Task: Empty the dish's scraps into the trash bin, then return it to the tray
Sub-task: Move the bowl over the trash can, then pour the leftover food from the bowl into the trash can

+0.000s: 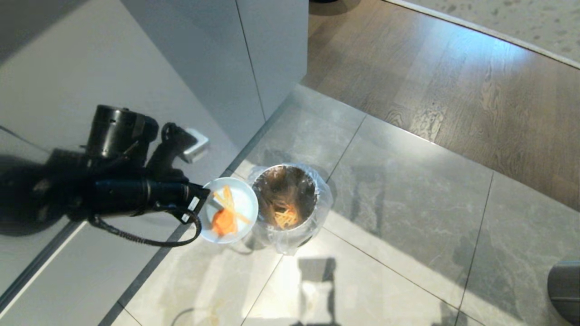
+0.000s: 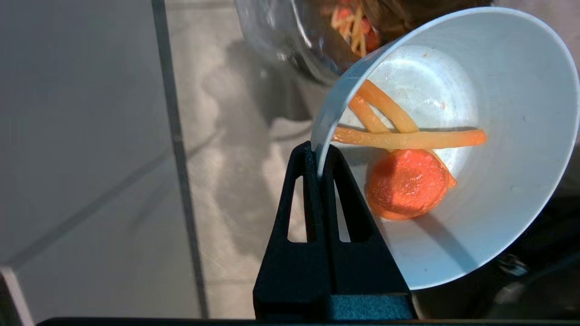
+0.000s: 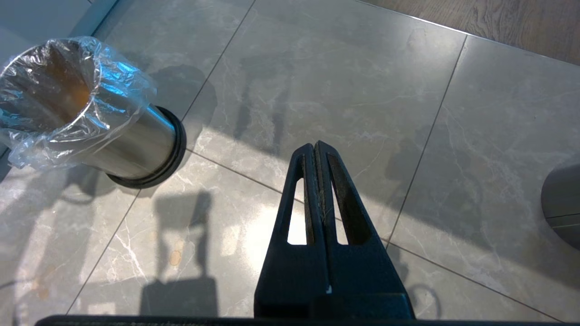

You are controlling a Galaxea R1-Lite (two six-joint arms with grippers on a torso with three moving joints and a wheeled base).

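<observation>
Pale-blue bowl point(image 1: 231, 209) hanging in the air just beside the trash bin point(image 1: 290, 201), its rim nearly meeting the bin's bag-wrapped lip in the head view; the bowl is sitting nearly level and is not yet pouring. Scraps point(image 2: 398, 149) are lying on the bowl's white floor: one orange carrot round point(image 2: 405, 183) showing whole, with what may be a second beneath it, and three pale-yellow sticks crossing above it. The left gripper point(image 2: 319, 156) is pinching the bowl's near rim, one finger inside the wall and one outside, jaws closed tight on the thin edge. The bin, a small steel cylinder lined with a crinkly clear bag point(image 3: 27, 154), is standing on the grey floor tiles point(image 1: 398, 203) and already holding a heap of similar carrot pieces point(image 1: 285, 218). The right gripper point(image 3: 317, 147) is hanging idle over the tiles, well apart from the bin, its fingers pressed together on nothing; the tray is appearing in no view.

Risks, as judged: the grip is taking only a narrow bite of a glossy rim, so the bowl may be pivoting or slipping once tilted; with the bowl beside rather than over the opening, a tilt begun here may be dropping scraps onto the tiles or the bag's outer folds; the damp round may be clinging to the bowl and staying behind.

Count: one bowl, one bin, two grippers.
</observation>
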